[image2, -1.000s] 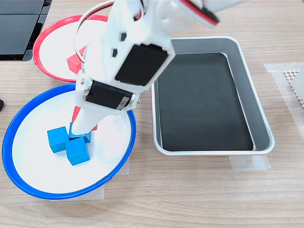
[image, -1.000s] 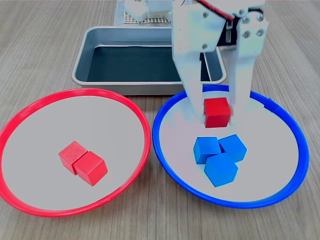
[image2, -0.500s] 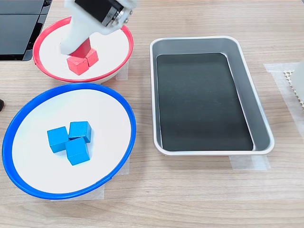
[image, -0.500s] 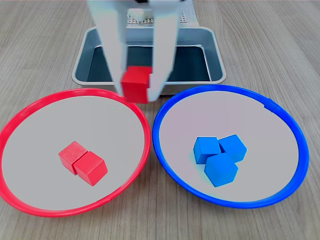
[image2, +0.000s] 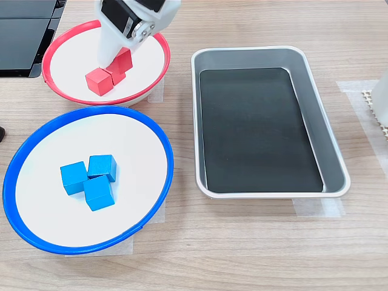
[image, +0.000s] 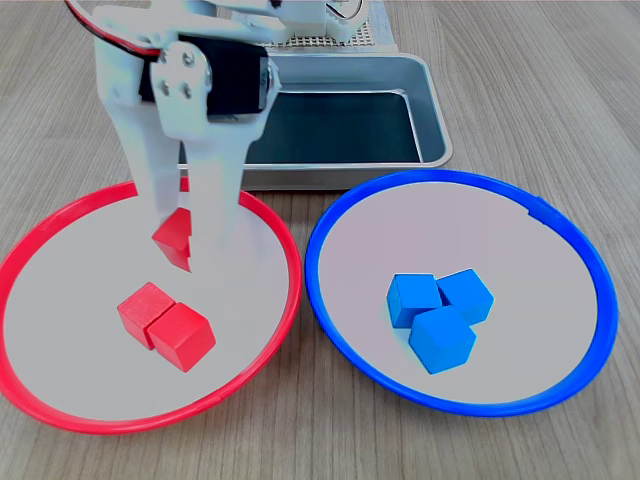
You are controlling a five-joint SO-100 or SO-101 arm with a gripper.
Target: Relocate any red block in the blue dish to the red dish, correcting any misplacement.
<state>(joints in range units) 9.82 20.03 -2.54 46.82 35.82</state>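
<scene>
Red block [image: 173, 238]: small plain cube, pinched between the two white fingers of the gripper [image: 178, 250] and held tilted, one corner down, above the pale floor of the red dish [image: 283, 243]. Judged not yet released; the jaws stand closed on it, presumably to carry it clear of the rim before setting it down.

Red dish, contents: two further red cubes [image: 166, 326], touching side by side, lying near the first exterior view's lower left of the held block. In the second exterior view the held block [image2: 123, 59] sits just beside these, partly behind the gripper body.

Blue dish [image: 560, 238]: holds three blue cubes [image: 440, 308] clustered together, touching; no red cube visible in it, so the sorting looks nearly complete.

Metal tray [image: 432, 120]: rectangular, dark floor, nothing seen in it; stands behind both dishes.

Obscured: the arm is cut off at the top edge in both exterior views. Whether the held block touches the dish floor cannot be told. The tray's near-left corner is hidden by the gripper.
</scene>
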